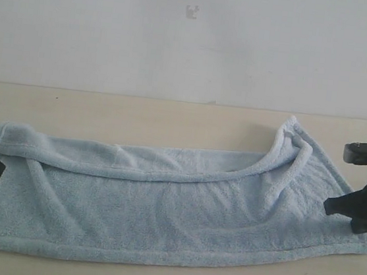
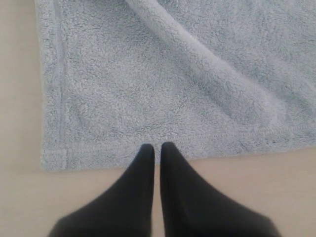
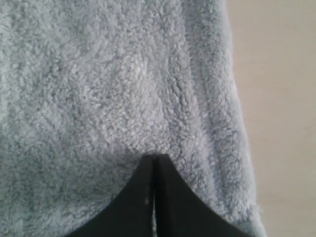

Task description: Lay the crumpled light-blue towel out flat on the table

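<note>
Both tapered black tools clenched, left tool at fluffy towel hem, right tool on pile, matte table.

A plain, matte, off-white painted wall rose behind the far edge of a wide, pale beige wood-look table, bearing a small grey scuff high near its middle, under soft, even, diffuse light.

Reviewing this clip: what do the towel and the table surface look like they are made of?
The towel looks like soft terry or fleece cloth, pale blue and matte; the close views show a nubby pile and a stitched hem. The table is probably wood-look laminate, pale beige and matte, with faint grain and no glare; real wood cannot be ruled out.
</note>
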Motion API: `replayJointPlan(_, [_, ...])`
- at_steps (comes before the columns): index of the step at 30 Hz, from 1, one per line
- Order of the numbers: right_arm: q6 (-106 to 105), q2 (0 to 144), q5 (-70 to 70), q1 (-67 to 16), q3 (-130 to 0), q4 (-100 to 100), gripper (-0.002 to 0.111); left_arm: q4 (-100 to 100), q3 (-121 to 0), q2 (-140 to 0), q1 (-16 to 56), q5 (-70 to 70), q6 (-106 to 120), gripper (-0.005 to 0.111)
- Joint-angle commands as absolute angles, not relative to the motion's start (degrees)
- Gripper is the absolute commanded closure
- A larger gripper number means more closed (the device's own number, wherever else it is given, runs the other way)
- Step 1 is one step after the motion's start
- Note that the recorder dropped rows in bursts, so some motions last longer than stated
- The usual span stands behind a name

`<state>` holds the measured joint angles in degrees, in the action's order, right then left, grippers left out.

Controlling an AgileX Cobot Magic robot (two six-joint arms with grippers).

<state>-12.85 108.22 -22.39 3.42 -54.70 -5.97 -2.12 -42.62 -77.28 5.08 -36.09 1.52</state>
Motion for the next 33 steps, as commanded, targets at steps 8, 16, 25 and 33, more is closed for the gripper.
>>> replayJointPlan(8, [-9.0,108.7,-30.6,3.4,-54.3,-1.9,0.108,-2.7,-42.3,-77.0,5.4,-36.3,2.0,0.103])
replayJointPlan(16, [3.3,107.5,-38.5,3.4,-47.9,7.3,0.108,-2.4,-42.3,-77.0,5.4,-37.3,2.3,0.103])
replayJointPlan(25, [15.1,93.8,-32.5,3.4,-37.4,9.8,0.108,-1.9,-40.1,-77.0,5.4,-37.4,2.5,0.103])
replayJointPlan(33, [15.1,78.9,-27.5,3.4,-36.7,8.7,0.108,-1.7,-40.1,-77.0,5.4,-36.9,2.5,0.103])
